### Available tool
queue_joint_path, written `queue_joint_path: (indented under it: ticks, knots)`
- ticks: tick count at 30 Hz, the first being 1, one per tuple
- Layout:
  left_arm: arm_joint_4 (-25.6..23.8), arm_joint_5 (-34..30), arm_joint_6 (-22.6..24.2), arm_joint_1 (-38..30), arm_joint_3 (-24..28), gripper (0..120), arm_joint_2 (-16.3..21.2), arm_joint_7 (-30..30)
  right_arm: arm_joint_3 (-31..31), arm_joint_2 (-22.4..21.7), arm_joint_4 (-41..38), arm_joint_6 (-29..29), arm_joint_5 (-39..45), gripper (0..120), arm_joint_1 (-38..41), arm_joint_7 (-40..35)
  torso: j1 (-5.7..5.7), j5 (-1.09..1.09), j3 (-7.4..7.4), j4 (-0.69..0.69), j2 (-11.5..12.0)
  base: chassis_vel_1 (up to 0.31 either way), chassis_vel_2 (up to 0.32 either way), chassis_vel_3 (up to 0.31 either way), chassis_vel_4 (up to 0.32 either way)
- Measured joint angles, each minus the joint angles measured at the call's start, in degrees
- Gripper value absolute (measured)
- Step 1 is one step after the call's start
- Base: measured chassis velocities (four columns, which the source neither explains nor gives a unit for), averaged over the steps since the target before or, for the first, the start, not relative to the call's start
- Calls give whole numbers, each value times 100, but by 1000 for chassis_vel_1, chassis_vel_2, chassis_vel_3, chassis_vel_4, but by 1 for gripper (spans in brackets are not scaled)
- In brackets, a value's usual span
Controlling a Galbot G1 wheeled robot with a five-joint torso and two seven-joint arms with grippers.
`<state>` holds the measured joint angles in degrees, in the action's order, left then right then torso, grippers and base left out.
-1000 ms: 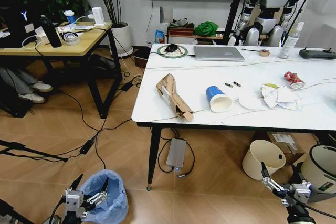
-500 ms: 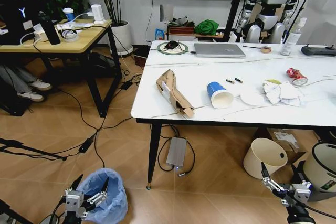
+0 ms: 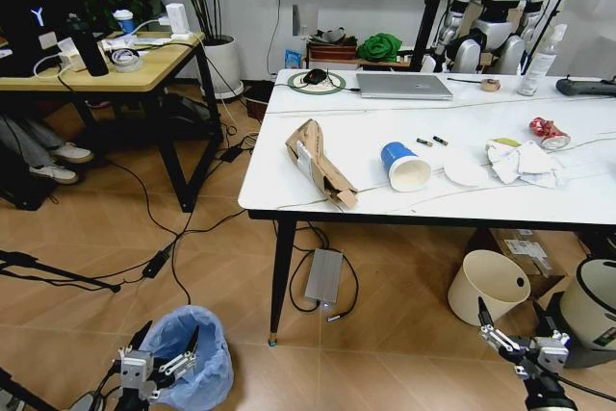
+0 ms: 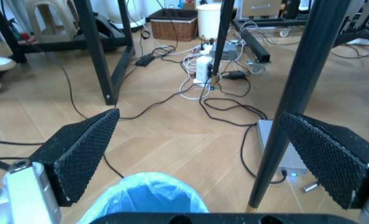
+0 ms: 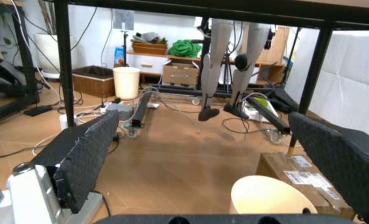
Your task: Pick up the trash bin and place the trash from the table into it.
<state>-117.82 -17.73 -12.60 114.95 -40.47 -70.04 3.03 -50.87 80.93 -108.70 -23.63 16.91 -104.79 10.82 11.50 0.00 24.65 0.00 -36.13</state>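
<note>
The trash bin [image 3: 192, 355], lined with a crinkled light-blue bag, stands on the floor left of the table's [image 3: 289, 190] front leg. My left gripper [image 3: 166, 339] hovers open at its near rim. In the left wrist view the bag [image 4: 150, 196] lies low between the open fingers [image 4: 78, 156]. On the table lie folded brown cardboard [image 3: 320, 166], a tipped blue-white cup [image 3: 404, 166], white tissues [image 3: 520, 161], a crushed red can [image 3: 545, 130] and small scraps [image 3: 428, 141]. My right gripper [image 3: 496, 329] hangs open near the floor, holding nothing.
A cream bucket [image 3: 491, 286] and a grey-and-black bin [image 3: 592, 300] sit under the table's right side beside a cardboard box [image 5: 296, 172]. Cables and a power brick [image 3: 323, 278] lie on the floor. A light-wood desk [image 3: 106, 79] stands left. A laptop [image 3: 402, 86] and spray bottle [image 3: 539, 60] sit on the table.
The whole head view has shifted slightly, so the camera moved. Both grippers keep the same open pose, and the bin stays beside the left one.
</note>
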Motion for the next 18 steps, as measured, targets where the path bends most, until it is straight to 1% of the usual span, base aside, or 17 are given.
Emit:
queue_joint_path:
  ticks: [7,13,18]
  knots:
    - [-70,172,37,23,3,100,-164,-8,68,-34,29,-24,66,100,110,16,-73,0,-104,0,178,0,0,0,0]
    - [-105,186,21,98,-82,100,-182,-9,160,-45,95,-10,23,100,190,22,-121,1,-177,1,298,0,0,0,0]
    - [-80,160,23,64,-65,100,-191,-9,172,-52,89,8,-32,100,167,25,-170,0,-278,0,446,0,0,0,0]
